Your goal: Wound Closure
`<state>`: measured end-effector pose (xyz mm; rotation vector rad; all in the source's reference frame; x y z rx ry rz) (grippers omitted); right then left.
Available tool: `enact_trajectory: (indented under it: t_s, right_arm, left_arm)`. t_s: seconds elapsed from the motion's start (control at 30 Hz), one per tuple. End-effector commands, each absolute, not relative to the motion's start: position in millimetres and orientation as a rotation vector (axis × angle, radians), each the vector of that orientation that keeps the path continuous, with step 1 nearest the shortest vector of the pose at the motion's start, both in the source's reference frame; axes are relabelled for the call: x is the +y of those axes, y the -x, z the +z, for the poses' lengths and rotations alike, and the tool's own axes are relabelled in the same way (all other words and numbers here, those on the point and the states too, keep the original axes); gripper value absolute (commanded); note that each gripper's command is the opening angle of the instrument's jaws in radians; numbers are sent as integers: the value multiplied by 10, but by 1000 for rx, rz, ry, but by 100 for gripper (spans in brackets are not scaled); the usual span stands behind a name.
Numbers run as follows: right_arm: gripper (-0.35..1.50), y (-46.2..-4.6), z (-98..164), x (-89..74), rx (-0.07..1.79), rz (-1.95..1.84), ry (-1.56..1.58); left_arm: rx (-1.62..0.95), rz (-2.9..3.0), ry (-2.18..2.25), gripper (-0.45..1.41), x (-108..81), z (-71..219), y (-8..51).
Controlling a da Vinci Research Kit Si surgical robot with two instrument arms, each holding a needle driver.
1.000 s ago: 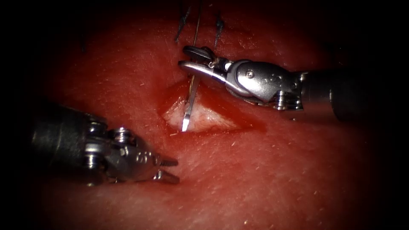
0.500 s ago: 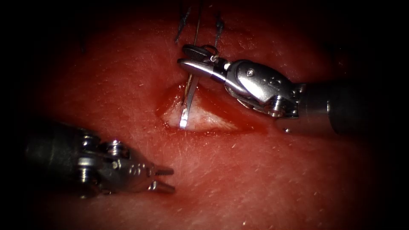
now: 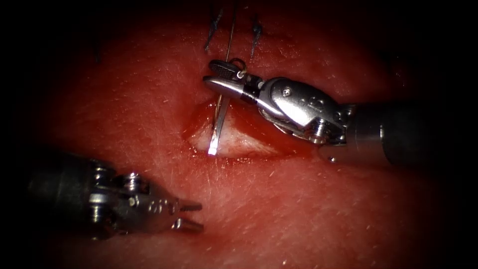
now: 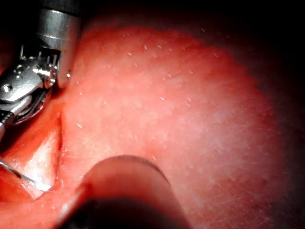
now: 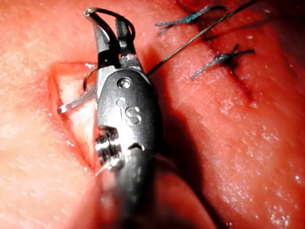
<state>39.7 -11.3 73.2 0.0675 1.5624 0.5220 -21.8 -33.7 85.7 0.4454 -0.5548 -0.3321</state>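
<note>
The right hand, closed on the needle near its thread end, holds it with its tip in the tissue at the open cut's lower edge; the left hand waits slightly open, empty, needing accurate tip placement next.

Between the left pincer and the open cut lies bare tissue, free to cross. Above the cut, the right pincer holds the needle near its upper curve; the needle crosses the pale wound bed, its tip in the cut's near edge, blocking the cut's left end. Beyond that pincer, the thread and two tied stitches stand in the way.
</note>
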Motion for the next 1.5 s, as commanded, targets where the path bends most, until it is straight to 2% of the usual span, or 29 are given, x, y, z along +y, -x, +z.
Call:
enact_trajectory:
  t_s: [0.03, 0.6, 1.03, 1.5]
  right_arm:
    - [-35, -401, 741, -108, 1549, 523, -40]
    - [-35, -404, 749, -125, 1518, 472, 58]
    - [-35, -413, 734, -130, 1493, 505, -236]
    - [-35, -414, 746, -126, 1461, 792, -460]
  left_arm:
    - [-554, -333, -447, 9, -343, 862, 222]
    - [-557, -331, -446, 11, -344, 862, 221]
    - [-562, -325, -448, 14, -347, 861, 211]
    - [-562, -323, -446, 16, -358, 853, 212]
